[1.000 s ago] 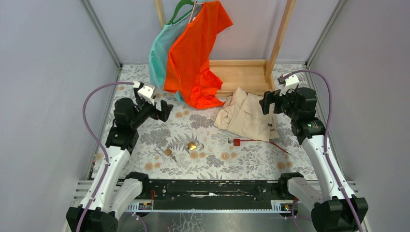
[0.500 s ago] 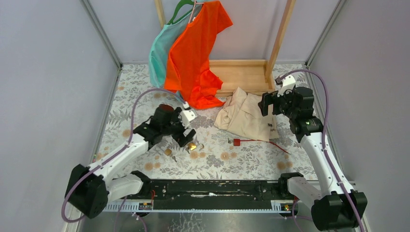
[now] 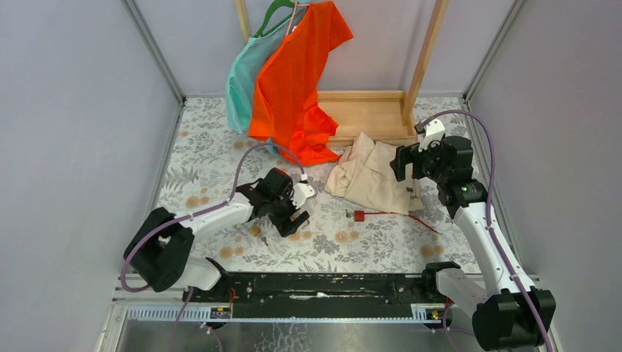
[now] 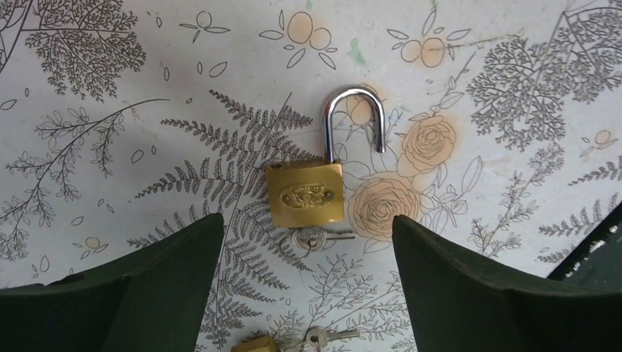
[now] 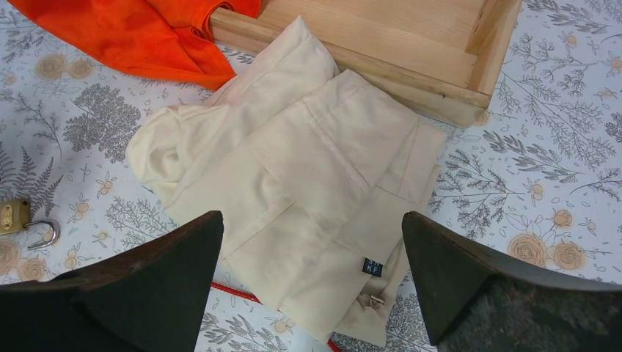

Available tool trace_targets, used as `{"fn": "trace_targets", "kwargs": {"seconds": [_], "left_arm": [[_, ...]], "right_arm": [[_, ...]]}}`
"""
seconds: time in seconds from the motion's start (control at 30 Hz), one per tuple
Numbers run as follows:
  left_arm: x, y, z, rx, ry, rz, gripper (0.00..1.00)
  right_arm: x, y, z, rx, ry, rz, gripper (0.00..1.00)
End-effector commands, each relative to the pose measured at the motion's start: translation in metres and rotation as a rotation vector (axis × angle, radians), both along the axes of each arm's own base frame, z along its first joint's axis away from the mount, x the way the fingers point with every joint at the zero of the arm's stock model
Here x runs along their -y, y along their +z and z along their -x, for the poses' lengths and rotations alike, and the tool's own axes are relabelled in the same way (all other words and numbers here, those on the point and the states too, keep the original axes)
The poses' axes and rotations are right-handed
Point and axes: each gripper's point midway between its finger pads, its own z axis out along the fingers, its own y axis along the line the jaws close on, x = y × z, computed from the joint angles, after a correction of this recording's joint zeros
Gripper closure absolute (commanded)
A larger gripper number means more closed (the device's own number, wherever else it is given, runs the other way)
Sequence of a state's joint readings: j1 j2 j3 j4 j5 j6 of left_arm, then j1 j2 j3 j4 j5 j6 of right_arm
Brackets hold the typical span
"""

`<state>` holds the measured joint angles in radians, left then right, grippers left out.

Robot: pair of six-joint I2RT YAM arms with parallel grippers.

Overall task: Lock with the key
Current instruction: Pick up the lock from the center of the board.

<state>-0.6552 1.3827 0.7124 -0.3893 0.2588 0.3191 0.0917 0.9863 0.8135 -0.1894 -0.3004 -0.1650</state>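
A brass padlock [image 4: 304, 193] lies flat on the floral cloth with its steel shackle [image 4: 354, 117] swung open. A small key [image 4: 312, 238] sits at its keyhole end. My left gripper [image 4: 308, 293] is open, low over it, with a finger on each side just below the lock body. In the top view the left gripper [image 3: 291, 213] hides the padlock. A second small brass padlock [image 3: 254, 229] with a key [image 4: 319, 337] lies nearer the arm bases. My right gripper [image 3: 402, 163] is open and empty above the beige garment [image 5: 308, 169]. The padlock also shows in the right wrist view [image 5: 15, 215].
A red cord [image 3: 389, 214] with a red tag lies right of the padlock. A wooden rack base [image 3: 363, 114] stands at the back, with an orange shirt [image 3: 293, 88] and a teal shirt [image 3: 242, 81] hanging over it. Grey walls close both sides.
My left arm moved slightly right and down over the open padlock. My right arm shifted slightly left and lower over the beige garment.
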Motion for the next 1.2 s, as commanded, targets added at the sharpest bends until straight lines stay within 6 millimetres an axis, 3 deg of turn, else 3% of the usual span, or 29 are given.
{"fn": "trace_targets", "kwargs": {"seconds": [0.0, 0.4, 0.63, 0.73, 0.83, 0.93, 1.17], "left_arm": [[0.006, -0.001, -0.007, -0.009, 0.018, -0.028, 0.11], [0.004, -0.025, -0.005, -0.038, -0.002, -0.115, 0.31], [0.005, -0.019, -0.002, -0.019, -0.015, -0.092, 0.58], [0.006, -0.012, -0.003, 0.008, -0.033, -0.073, 0.74], [0.01, 0.002, -0.008, 0.056, -0.058, -0.038, 0.85], [0.02, 0.026, -0.014, 0.12, -0.11, 0.012, 0.9], [0.049, 0.106, -0.017, 0.182, -0.282, 0.155, 0.94]], "right_arm": [[-0.003, 0.01, -0.004, 0.055, 0.025, 0.006, 0.01], [-0.006, 0.005, -0.003, 0.039, 0.049, 0.009, 0.01], [-0.008, 0.004, -0.002, 0.036, 0.059, 0.005, 0.01], [-0.009, 0.005, -0.001, 0.045, 0.065, 0.004, 0.01], [-0.012, 0.006, 0.0, 0.05, 0.08, -0.005, 0.01], [-0.026, 0.006, 0.005, 0.047, 0.153, -0.051, 0.01], [-0.105, 0.012, 0.035, 0.045, 0.528, -0.051, 0.01]]}}
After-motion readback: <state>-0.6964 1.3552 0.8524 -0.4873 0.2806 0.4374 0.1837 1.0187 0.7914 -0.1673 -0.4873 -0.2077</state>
